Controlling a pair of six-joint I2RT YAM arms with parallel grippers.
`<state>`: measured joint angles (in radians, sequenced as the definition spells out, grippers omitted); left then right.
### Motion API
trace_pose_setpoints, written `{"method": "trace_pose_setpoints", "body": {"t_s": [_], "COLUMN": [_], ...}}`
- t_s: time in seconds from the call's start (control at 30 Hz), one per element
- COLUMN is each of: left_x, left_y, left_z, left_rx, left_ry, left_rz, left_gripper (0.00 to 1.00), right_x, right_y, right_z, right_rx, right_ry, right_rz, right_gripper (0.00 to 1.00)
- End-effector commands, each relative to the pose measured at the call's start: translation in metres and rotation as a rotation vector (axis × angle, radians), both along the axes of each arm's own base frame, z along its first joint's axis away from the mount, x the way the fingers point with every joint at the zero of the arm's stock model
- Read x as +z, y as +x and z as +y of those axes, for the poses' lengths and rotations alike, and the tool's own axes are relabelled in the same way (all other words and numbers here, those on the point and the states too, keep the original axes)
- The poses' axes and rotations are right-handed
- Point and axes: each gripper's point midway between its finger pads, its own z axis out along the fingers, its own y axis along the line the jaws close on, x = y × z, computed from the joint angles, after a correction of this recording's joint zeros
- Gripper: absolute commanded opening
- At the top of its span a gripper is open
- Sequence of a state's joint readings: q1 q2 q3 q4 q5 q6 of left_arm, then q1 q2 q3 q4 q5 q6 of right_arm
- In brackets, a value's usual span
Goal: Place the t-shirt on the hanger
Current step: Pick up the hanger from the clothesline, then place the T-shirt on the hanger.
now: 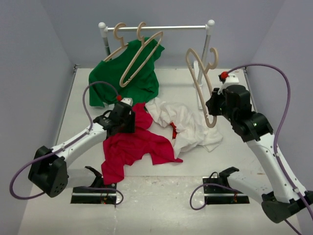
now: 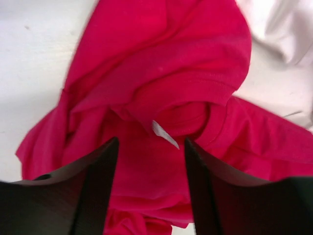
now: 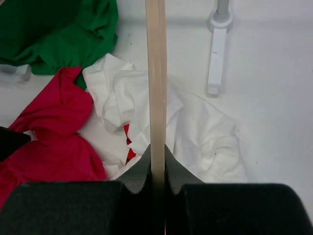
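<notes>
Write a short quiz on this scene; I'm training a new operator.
1. True or false: the right fingers are shut on a hanger.
2. Which shirt lies below the left fingers? A green, B white, C red.
3. What colour is the shirt nearest the rail?

Key:
1. True.
2. C, the red shirt.
3. Green: the green shirt lies just below the rail.
</notes>
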<state>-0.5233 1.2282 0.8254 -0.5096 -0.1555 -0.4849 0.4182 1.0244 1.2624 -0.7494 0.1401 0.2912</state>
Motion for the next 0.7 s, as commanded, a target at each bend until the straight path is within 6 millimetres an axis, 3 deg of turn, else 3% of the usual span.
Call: {"method": "trace_pose_setpoints", "body": {"t_s": [0.0,0.13,0.2,0.33,0.53,0.6,0.67], "left_x": [-0.007,-0.014,-0.012,-0.022,-0.010,-0.003,-0.003], "left_y": [0.013,0.023,0.026,0.029,0.024,0.022,0.022], "left_z": [-0.015,-0.021,-0.024,-0.020,-0.044,-0.053,-0.054], "left_rx": [0.045,0.020,0.014,-0.001,-0.158,-0.235,-0.312], "left_ry": [0.061,0.146,0.182,0.297,0.439,0.480,0.541], "left_rz": [-0.034,-0.039,-0.047,-0.020,-0.051,-0.066,-0.038], "left_gripper": [0.54,0.50,0.59,0.61,0.61,0.56,0.37], "right_x": [0.022,0.026,0.025,0.025,0.019,0.019,0.019], "right_y": [-0.013,-0.025,-0.027,-0.033,-0.037,-0.038,-0.039], "right_z": [-0.006,-0.005,-0.005,0.002,0.004,0.004,0.006], "right_rx": [0.006,0.036,0.043,0.087,0.112,0.115,0.126], "right_ry": [0.032,0.052,0.052,0.081,0.079,0.082,0.087], "right_rz": [-0.095,-0.115,-0.116,-0.123,-0.115,-0.117,-0.123], "right_gripper": [0.00,0.00,0.00,0.00,0.00,0.00,0.00]}}
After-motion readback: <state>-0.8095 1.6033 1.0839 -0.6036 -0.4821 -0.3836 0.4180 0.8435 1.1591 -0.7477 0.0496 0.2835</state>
